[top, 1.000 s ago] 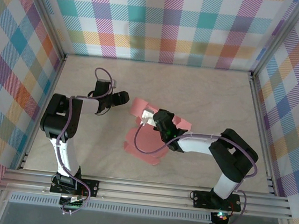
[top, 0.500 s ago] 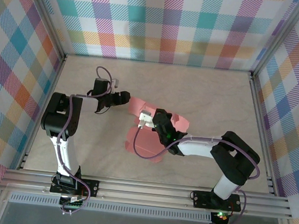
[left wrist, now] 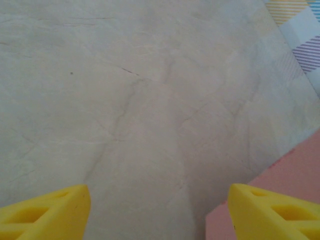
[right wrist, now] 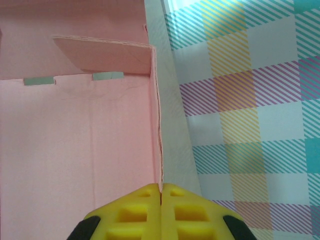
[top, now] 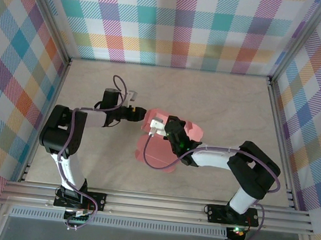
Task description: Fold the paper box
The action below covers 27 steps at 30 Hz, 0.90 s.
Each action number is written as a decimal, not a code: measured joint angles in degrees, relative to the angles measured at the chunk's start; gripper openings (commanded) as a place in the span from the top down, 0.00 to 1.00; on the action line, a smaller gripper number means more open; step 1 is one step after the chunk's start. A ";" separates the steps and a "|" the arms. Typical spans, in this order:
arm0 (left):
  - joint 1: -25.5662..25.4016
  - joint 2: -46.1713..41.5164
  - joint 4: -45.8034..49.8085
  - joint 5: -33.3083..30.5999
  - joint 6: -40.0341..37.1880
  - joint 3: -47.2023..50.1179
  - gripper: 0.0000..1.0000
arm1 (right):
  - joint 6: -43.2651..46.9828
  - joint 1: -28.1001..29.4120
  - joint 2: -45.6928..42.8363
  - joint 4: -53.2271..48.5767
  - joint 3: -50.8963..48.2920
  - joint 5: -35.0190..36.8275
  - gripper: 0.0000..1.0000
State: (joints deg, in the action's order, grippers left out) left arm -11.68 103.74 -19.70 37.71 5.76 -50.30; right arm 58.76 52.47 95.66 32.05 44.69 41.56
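Observation:
The paper box [top: 152,152] is salmon-pink card, partly folded, lying mid-table with a wall raised. My right gripper [top: 158,127] is shut on the top edge of that upright wall. In the right wrist view its yellow fingertips [right wrist: 161,188] pinch the thin card edge, and the paper box [right wrist: 80,145] shows its inner floor, two slots and a folded flap. My left gripper [top: 139,114] is open just left of the box's far flap. In the left wrist view its yellow fingers [left wrist: 47,212] stand wide apart, and a corner of the paper box [left wrist: 287,177] lies by the right finger.
Plaid walls [top: 177,23] and an aluminium frame [top: 157,203] enclose the pale table [top: 220,103]. Bare tabletop lies behind and to the right of the box, and to the left in front of the left arm.
The left arm has reached to the right, bringing its open gripper up to the box's far-left flap. The right gripper barely moved with the wall in its grip.

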 measured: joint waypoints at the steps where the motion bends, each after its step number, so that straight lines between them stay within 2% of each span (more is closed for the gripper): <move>1: -0.20 -0.46 -0.04 0.13 -0.31 0.48 0.28 | 0.00 0.00 -0.04 -0.02 0.00 0.00 1.00; 7: -1.79 -2.75 -1.40 -0.33 -0.76 3.82 0.31 | 2.51 0.00 1.03 3.56 -0.13 0.07 1.00; 10: -2.34 -3.10 -2.64 -0.92 -0.52 5.51 0.37 | 4.39 0.00 3.13 6.56 -0.13 0.11 1.00; 27: -2.54 -4.50 -7.65 -5.31 2.12 10.95 0.36 | 13.53 0.02 11.74 22.69 -2.71 2.62 1.00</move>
State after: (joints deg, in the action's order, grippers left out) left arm -14.22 99.24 -27.35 32.40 7.88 -39.35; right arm 72.29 52.49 107.39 54.74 41.98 44.18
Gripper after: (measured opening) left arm 0.640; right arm 0.047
